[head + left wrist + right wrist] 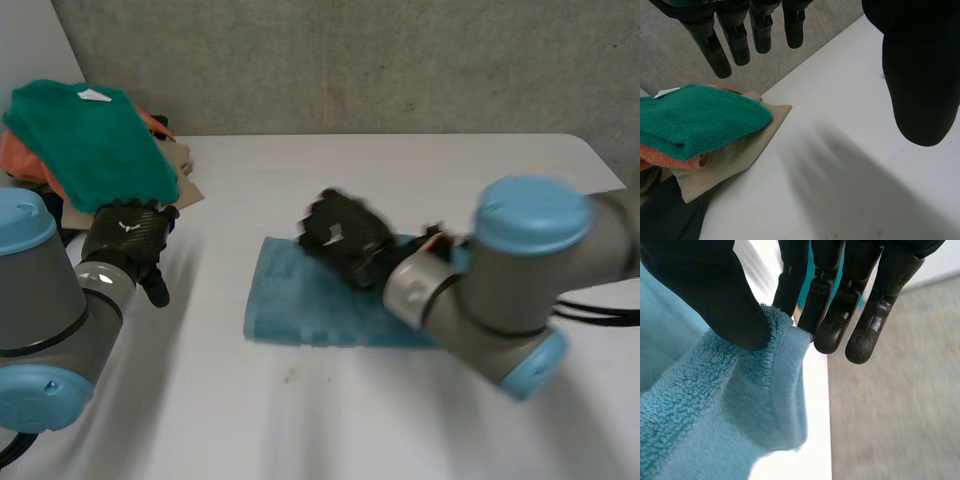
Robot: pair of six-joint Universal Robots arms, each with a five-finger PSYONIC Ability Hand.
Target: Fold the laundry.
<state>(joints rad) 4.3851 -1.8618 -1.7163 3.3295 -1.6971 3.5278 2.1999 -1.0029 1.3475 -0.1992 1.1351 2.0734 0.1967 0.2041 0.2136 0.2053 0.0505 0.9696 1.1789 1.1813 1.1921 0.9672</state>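
Note:
A light blue towel (pixel 315 305) lies folded on the white table (pixel 400 190) in the middle of the head view. My right hand (pixel 345 238) is over its far edge and pinches a corner of the towel (pixel 775 385) between thumb (pixel 715 295) and fingers (pixel 835 305), lifting it off the table. My left hand (pixel 130 240) hangs at the table's left side beside the laundry pile, fingers (pixel 735 35) straight and apart from the thumb (pixel 920 70), holding nothing.
A pile of laundry sits at the back left: a green towel (pixel 95 140) on top, orange cloth (pixel 670 157) under it, a beige cloth (pixel 735 155) and a dark garment (pixel 670 215) below. A grey wall (pixel 400 60) runs behind the table.

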